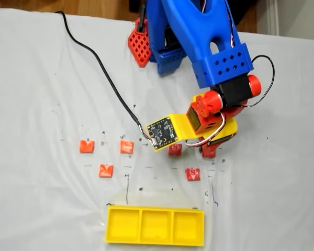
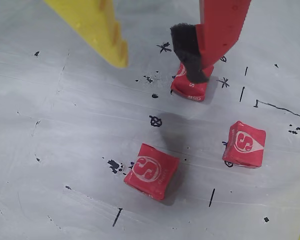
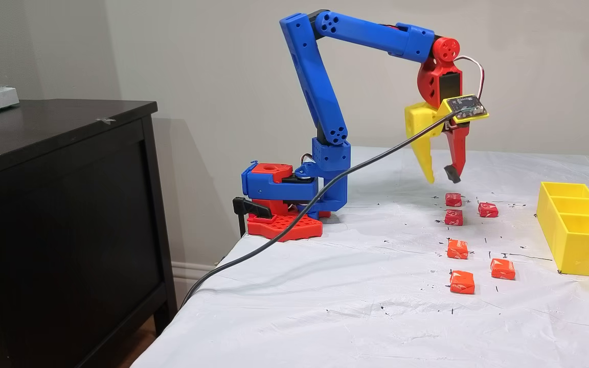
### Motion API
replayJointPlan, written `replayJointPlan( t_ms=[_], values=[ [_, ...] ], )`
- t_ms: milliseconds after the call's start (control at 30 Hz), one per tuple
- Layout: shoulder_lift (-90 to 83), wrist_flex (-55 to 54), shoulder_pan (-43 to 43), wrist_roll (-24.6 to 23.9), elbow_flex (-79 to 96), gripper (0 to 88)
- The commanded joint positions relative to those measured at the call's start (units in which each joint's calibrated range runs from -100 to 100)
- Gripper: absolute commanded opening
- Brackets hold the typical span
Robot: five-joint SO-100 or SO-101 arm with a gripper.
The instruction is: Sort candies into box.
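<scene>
White tablecloth (image 3: 356,306), dark wooden cabinet (image 3: 59,204), black cable (image 1: 99,68)

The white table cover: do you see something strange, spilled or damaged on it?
Mostly no. The table cover carries many small black pen-like marks and is slightly wrinkled. The candies lie loose, turned at different angles. The box sits flat, its compartments empty. Nothing looks spilled or broken.

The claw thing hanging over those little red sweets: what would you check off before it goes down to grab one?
1. Jaws open: ok; the gripper is open with nothing in it.
2. Above a target: ok; it hangs over a deep red square wrapped candy.
3. Neighbouring candies apart: ok.
4. Low yellow plastic three-compartment tray empty: ok.
5. Black camera cable clear of the candies: ok.
6. Exact centring over the candy: cannot tell.
</scene>
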Motion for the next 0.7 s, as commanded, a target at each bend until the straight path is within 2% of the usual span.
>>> replayJointPlan(
  t_ms=[0,133,667],
  values=[
    [0.04,-0.66,-0.63,-0.2,-2.96,20.1],
    [0.97,-0.75,-0.63,-0.29,-3.59,26.0],
    [7.58,-1.81,-1.99,-2.2,-8.33,32.1]
  ],
)
